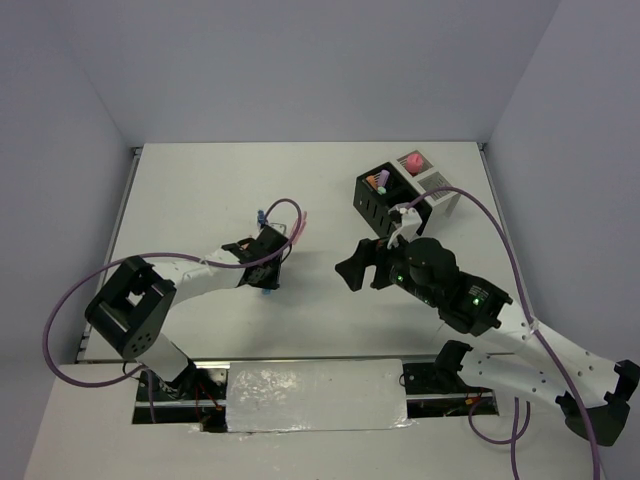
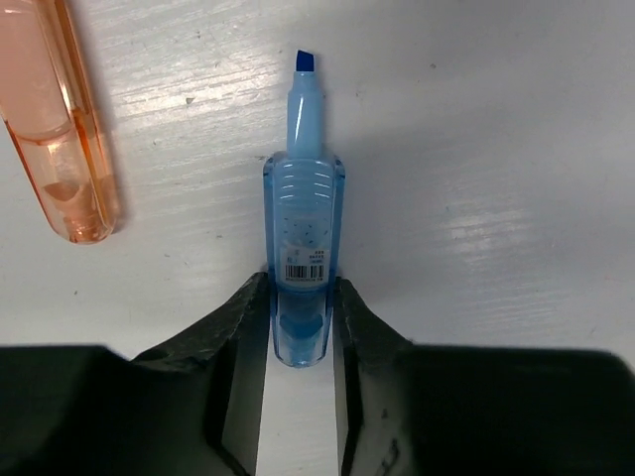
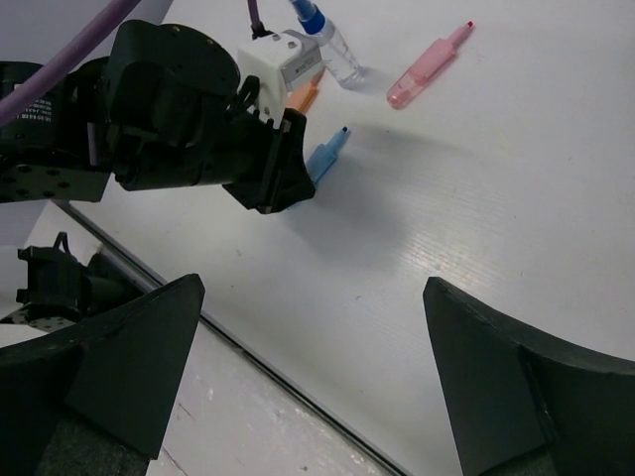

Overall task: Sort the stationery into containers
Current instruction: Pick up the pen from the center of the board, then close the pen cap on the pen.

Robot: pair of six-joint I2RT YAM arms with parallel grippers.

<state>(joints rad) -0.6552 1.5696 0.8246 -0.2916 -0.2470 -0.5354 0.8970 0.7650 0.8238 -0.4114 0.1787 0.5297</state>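
Note:
My left gripper [image 2: 301,290] is shut on the back end of a blue highlighter [image 2: 304,213], whose uncapped tip points away from me, low over the table. It also shows in the top view [image 1: 266,264] and the highlighter's tip in the right wrist view [image 3: 327,154]. An orange highlighter [image 2: 58,129] lies to its left. My right gripper [image 1: 362,264] is open and empty above bare table [image 3: 317,377]. The black mesh box [image 1: 378,196] holds purple and orange items. The white mesh box [image 1: 428,182] holds a pink item.
A small blue-capped bottle [image 3: 330,42] and a pink highlighter [image 3: 427,67] lie beyond the left gripper; they also show in the top view, bottle [image 1: 261,215], pink highlighter [image 1: 300,232]. The table's near edge with a metal rail [image 3: 248,347] runs below my right gripper.

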